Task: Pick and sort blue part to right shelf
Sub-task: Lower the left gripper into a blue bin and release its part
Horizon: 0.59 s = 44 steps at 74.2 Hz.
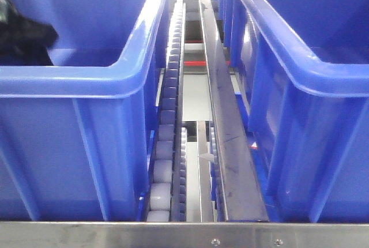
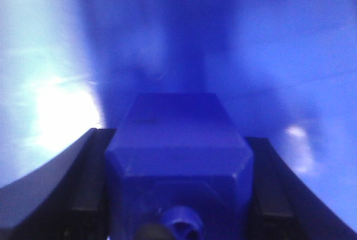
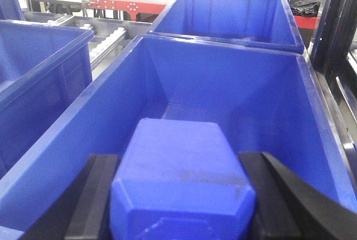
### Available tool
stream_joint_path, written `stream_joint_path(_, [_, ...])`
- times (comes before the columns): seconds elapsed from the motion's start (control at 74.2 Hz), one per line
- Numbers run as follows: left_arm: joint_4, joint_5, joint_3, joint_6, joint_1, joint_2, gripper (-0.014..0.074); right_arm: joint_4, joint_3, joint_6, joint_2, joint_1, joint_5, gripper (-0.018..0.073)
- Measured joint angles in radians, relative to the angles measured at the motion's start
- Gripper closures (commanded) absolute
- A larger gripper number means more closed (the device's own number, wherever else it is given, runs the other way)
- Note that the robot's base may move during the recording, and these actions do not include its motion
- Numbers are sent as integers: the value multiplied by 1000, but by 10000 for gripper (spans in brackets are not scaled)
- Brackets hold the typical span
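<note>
You look to be in the delivery step on the right side: your right claw (image 3: 181,195) is clenched on a blue faceted plastic block (image 3: 181,162), whose sides fill the gap between the two black fingers (image 3: 92,195). The block hangs above the near end of a deep open blue plastic crate (image 3: 223,46), inside the line of its rim and well clear of its floor. I take that crate for the right-shelf target. A second blue crate (image 3: 234,5) stands just behind it, so don't overshoot. What the next move calls for, I judge, is a straight descent between the crate walls, then letting the fingers part low enough that the block does not bounce. Your left claw (image 2: 178,195) is likewise gripping a second blue plastic block (image 2: 178,134), seated squarely between its dark fingers (image 2: 86,190), with blurred blue plastic all round. It seems to be down inside the left-hand blue crate (image 1: 75,75) across the grey roller conveyor (image 1: 167,115), so lift it vertically before crossing.
</note>
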<state>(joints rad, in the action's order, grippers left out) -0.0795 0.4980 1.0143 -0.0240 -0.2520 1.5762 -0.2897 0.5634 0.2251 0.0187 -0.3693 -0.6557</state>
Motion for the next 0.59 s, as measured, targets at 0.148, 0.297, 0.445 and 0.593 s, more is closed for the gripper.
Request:
stream_joint_path(0.148, [0, -9, 0, 0, 0, 32, 337, 0, 0, 0, 0, 0, -2, 302])
stream_joint_path(0.297, [0, -10, 0, 0, 0, 34, 189, 0, 0, 0, 0, 0, -2, 302])
stream_joint_path(0.445, [0, -13, 2, 0, 0, 34, 9, 0, 0, 0, 0, 0, -2, 302])
stream_joint_path(0.593, [0, -14, 2, 0, 0, 34, -11, 0, 0, 0, 0, 0, -2, 302])
